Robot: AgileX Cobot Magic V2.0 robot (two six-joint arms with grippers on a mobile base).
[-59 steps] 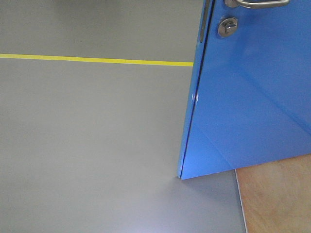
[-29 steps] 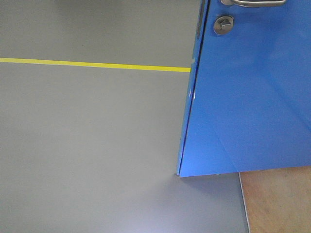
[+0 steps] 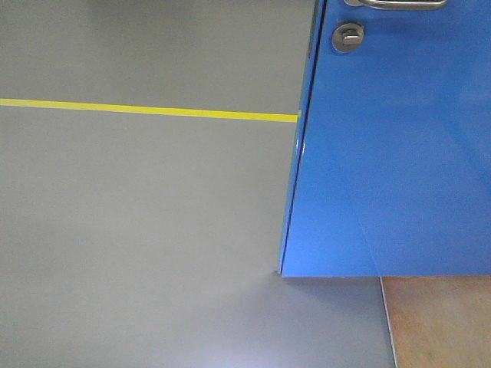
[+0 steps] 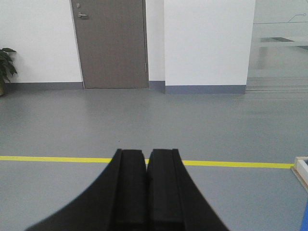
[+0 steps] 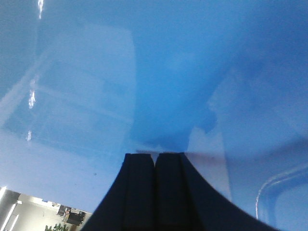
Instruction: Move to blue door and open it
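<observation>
blue door [image 3: 391, 153] ajar, right gripper [image 5: 155, 161] closed against it

- Light is even and bright indoors; the grey floor [image 3: 138, 230] shows a soft pale sheen at its near edge.
- The blue door [image 3: 399, 153] is glossy, carrying faint diagonal reflections and, in the right wrist view, small white glints at far left.
- The right wrist view is hazy, soft-focused.
</observation>
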